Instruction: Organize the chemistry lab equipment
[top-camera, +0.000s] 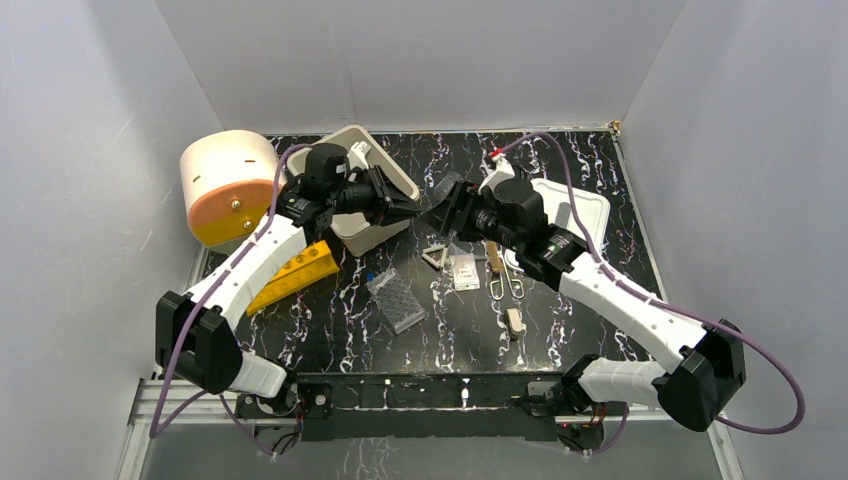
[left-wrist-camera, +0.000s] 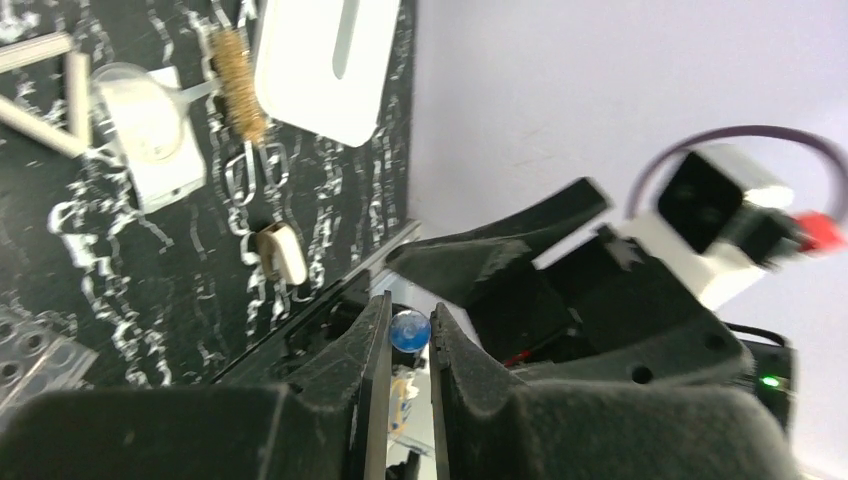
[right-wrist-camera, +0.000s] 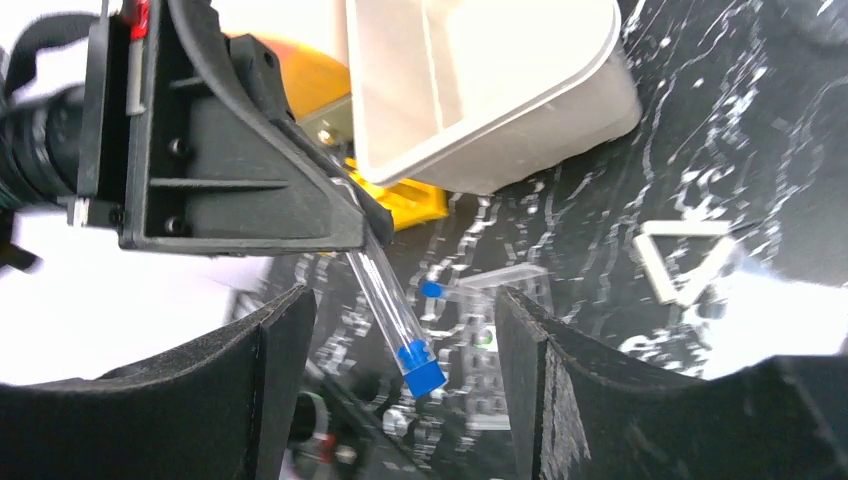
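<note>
- Plainly, the main risk is a dropped tube. The left pincer (top-camera: 405, 207) is clamped narrow on a clear capped tube (right-wrist-camera: 385, 300) near its upper end only. Most of its length and the blue cap (right-wrist-camera: 422, 378) hang free, slanting down over the tabletop (top-camera: 330, 335), so a small slip or jolt could let it slide out.
- A knock is the second risk. The right pincer (top-camera: 443, 210) stands wide and holds nothing, with one finger on either side of the tube (not touching it, as far as the right wrist view shows). Sideways drift of either arm could strike the tube and lever it out of the grip.
- If it falls, it would likely land near the white triangle (top-camera: 435, 257) and the clear well tray (top-camera: 397, 300), apart from the yellow rack (top-camera: 295, 275).
- Pose: both arms reach in from their bases and meet tip to tip in mid-air over the middle of the tabletop, just beside the beige tub (top-camera: 355, 235). The left wrist points right and the right wrist points left.
</note>
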